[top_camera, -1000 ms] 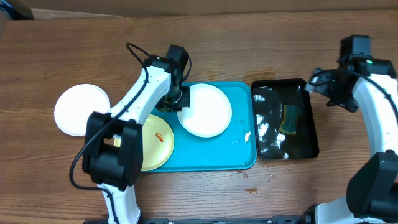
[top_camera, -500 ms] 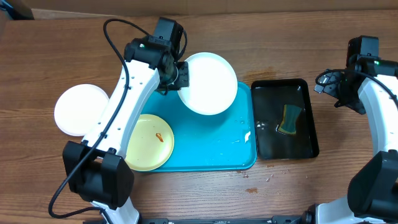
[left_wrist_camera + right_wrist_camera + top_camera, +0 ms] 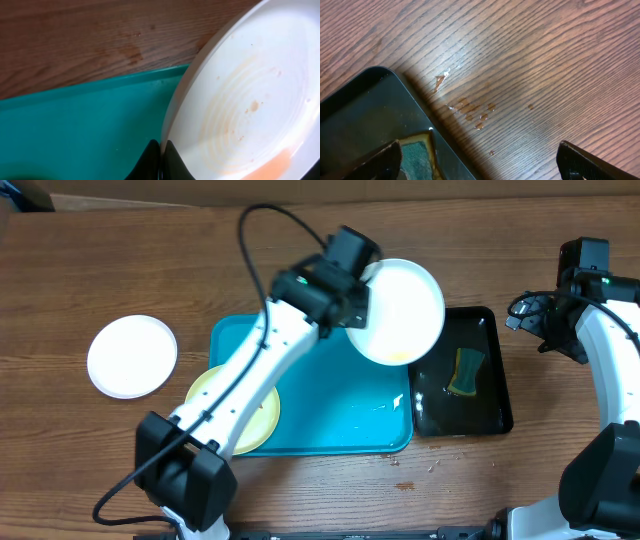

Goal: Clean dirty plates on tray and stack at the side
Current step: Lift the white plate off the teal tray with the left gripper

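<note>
My left gripper (image 3: 357, 302) is shut on the rim of a white plate (image 3: 400, 310) and holds it raised over the right end of the cyan-blue tray (image 3: 320, 430) and the black tray's left edge. In the left wrist view the plate (image 3: 250, 100) shows an orange smear and my jaws (image 3: 161, 159) pinch its edge above the cyan-blue tray (image 3: 75, 130). A pale yellow-green plate (image 3: 258, 415) lies at the cyan-blue tray's left end, partly hidden by my arm. A second white plate (image 3: 131, 356) lies on the table to the left. My right gripper (image 3: 480, 162) is open and empty beyond the black tray's far right corner.
A smaller black tray (image 3: 480, 405) with water and a green-yellow sponge (image 3: 465, 372) stands right of the cyan-blue tray; both show in the right wrist view, black tray (image 3: 365, 115) and sponge (image 3: 417, 157). Water drops (image 3: 472, 112) lie on the wood beside it.
My left gripper has lifted the white plate off the cyan-blue tray and carried it right, toward the black tray. The right arm has stayed in place over the last half second.
</note>
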Robot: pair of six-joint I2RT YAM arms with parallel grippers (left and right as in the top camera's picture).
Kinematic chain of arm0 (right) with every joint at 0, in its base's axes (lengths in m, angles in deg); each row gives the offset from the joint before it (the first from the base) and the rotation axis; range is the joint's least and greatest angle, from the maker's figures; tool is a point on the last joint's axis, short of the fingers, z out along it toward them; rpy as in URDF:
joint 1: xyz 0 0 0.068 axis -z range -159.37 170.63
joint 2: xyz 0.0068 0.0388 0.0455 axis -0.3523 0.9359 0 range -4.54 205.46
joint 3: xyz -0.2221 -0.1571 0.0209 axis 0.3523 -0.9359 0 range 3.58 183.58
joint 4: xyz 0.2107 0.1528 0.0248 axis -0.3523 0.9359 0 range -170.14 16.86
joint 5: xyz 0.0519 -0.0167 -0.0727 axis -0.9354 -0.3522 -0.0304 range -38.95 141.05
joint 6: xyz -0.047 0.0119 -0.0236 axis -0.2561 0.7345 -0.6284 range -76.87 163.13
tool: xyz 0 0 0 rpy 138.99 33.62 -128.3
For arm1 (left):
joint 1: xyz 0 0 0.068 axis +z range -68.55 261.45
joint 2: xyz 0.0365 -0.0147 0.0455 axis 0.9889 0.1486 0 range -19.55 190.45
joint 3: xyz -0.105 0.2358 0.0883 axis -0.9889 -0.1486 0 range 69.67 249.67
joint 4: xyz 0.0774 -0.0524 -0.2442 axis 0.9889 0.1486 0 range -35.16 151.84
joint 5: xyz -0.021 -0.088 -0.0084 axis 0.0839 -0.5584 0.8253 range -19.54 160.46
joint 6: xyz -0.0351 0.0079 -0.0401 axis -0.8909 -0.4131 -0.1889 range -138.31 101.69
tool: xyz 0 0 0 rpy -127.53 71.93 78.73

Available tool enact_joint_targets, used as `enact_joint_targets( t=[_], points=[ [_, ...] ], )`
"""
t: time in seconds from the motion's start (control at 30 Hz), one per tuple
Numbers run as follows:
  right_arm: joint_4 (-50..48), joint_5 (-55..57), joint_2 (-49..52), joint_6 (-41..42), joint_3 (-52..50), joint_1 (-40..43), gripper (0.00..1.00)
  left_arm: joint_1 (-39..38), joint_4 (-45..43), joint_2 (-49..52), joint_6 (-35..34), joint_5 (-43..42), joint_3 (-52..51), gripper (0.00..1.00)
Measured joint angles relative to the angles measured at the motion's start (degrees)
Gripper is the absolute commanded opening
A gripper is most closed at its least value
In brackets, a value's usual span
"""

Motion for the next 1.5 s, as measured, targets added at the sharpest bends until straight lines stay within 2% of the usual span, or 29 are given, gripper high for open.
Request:
enact_joint_targets(
  t=[0.43, 0.77, 0.97, 1.2, 1.5],
  points=[
    [0.02, 0.0, 0.02, 0.04, 0.0, 0.0, 1.0, -16.41, -3.15, 0.0, 1.03, 30.23, 0.0, 0.04],
    [-0.02, 0.02, 0.02, 0.02, 0.0, 0.0, 1.0, -25.92, -8.22, 0.0, 7.28, 47.36, 0.0, 0.04],
    [0.0, 0.0, 0.02, 0.02, 0.0, 0.0, 1.0, -29.11, -11.8, 0.0, 12.72, 53.66, 0.0, 0.04],
    [0.0, 0.02, 0.02, 0.0, 0.0, 0.0, 1.0, -29.81, -14.19, 0.0, 17.57, 56.46, 0.0, 0.04],
    [0.0, 0.02, 0.02, 0.0, 0.0, 0.0, 1.0, -29.81, -14.27, 0.0, 18.73, 57.27, 0.0, 0.04]
  ],
)
